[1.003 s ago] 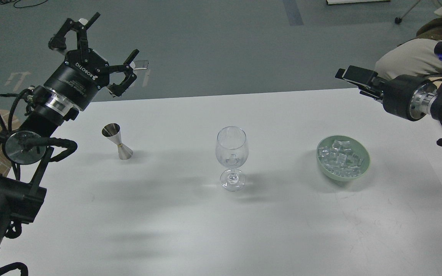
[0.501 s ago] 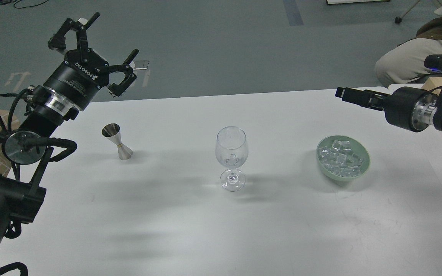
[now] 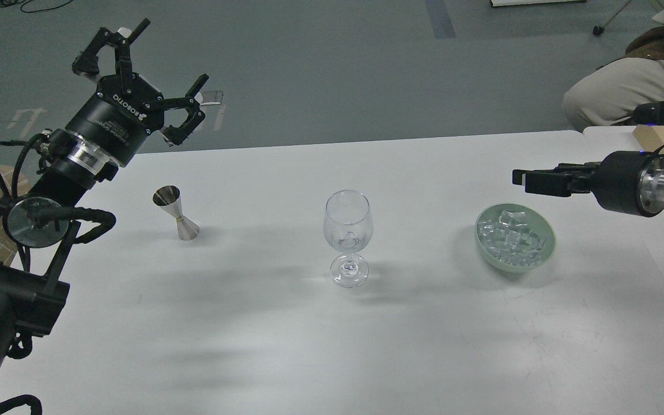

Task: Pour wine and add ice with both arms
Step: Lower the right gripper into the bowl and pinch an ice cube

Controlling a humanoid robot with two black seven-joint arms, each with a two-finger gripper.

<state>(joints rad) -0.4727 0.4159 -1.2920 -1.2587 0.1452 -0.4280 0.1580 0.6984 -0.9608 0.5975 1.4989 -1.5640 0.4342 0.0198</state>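
While above table, ice bowled.

It looked like a robotics lab: a plain white counter stood on grey floor, loose cables trailing, a seated person watching nearby.

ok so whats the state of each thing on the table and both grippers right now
left gripper: open, empty, raised beyond the far left of the table
right gripper: seen side-on, open or shut unclear, just above the bowl's far rim
wine glass: upright, no wine visible
jigger: upright, untouched
bowl: upright
ice: heaped in the bowl
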